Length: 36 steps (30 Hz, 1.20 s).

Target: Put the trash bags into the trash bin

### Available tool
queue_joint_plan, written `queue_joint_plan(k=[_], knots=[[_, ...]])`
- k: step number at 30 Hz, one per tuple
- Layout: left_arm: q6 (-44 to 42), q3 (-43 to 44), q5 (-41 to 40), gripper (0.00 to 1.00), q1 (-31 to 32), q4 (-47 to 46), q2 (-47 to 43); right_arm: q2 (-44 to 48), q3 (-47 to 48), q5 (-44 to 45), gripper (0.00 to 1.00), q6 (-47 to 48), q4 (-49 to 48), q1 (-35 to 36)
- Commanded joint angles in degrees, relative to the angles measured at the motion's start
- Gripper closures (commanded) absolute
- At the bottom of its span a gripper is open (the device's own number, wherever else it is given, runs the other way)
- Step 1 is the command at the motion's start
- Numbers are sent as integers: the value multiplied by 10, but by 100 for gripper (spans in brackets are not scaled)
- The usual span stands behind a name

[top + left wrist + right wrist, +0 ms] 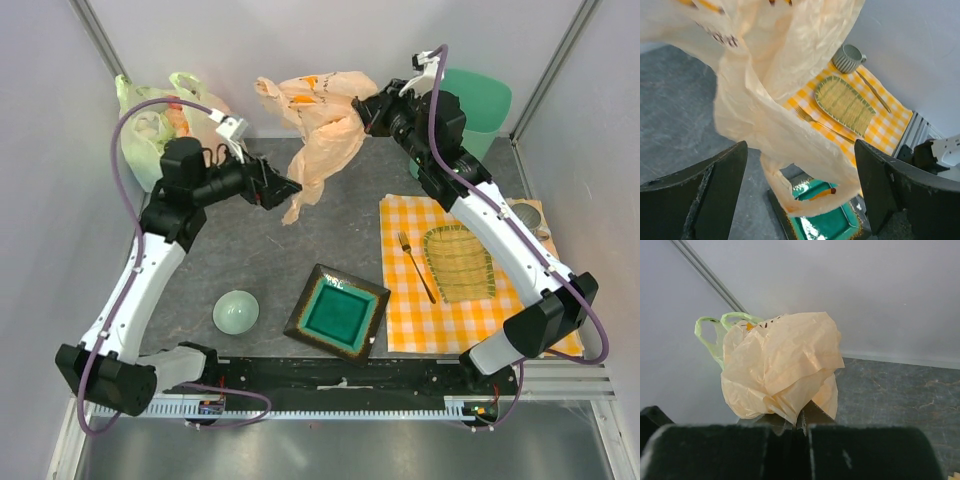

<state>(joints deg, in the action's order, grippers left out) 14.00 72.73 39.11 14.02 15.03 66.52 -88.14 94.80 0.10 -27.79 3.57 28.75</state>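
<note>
Right gripper (366, 111) clamps one trash bag (325, 135), which hangs just beside the left gripper (291, 187), jaws apart.

We can read no text, number or brand anywhere. The bag (775, 85) carries a short row of dark marks (715, 36) near its top in the left wrist view. They are perhaps lettering, but too blurred and creased for us to make out a single letter. In the top view we see small orange prints (310, 82) on the same bag. In the right wrist view its upper edge shows a few dark specks (771, 320), equally illegible.
</note>
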Motion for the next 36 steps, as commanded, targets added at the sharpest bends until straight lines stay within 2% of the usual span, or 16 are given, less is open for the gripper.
queue_joint_plan(k=[1,5,8,9,10,12,13,18,19,24,26,27,29,30,34,36], knots=[[-66,9,-32,6,48,37,19,10,-6,7,100,-43,-56,3],[-92,9,-108,9,69,59,34,17,-16,1,100,-56,-70,2],[-126,27,-177,41,60,105,52,31,-27,-27,100,-42,-69,0],[-125,28,-177,56,29,109,51,37,-30,-42,100,-36,-67,-8],[-117,27,-166,82,7,113,48,42,-34,-49,100,-30,-65,-14],[-112,17,-143,98,-63,116,43,56,-48,-67,100,-30,-60,-39],[-118,13,-128,98,-84,118,41,60,-52,-87,100,-31,-59,-48],[-130,-23,-82,98,-185,107,43,69,-67,-141,100,-55,-60,-93],[-126,-27,-44,98,-195,103,43,70,-69,-145,100,-59,-61,-94],[-112,-44,16,98,-209,66,31,71,-82,-185,100,-80,-93,-96],[-113,-23,109,98,-211,63,32,70,-84,-186,100,-81,-102,-96],[-96,-20,127,65,-211,52,29,70,-84,-186,100,-80,-105,-95],[-29,-14,144,22,-202,-9,19,65,-85,-195,100,-80,-116,-95],[-17,-8,132,10,-179,-22,18,63,-86,-209,100,-82,-118,-95],[37,28,41,7,-113,-75,49,60,-98,-231,100,-93,-143,-83],[61,44,26,7,-83,-92,67,61,-98,-236,100,-79,-144,-67]])
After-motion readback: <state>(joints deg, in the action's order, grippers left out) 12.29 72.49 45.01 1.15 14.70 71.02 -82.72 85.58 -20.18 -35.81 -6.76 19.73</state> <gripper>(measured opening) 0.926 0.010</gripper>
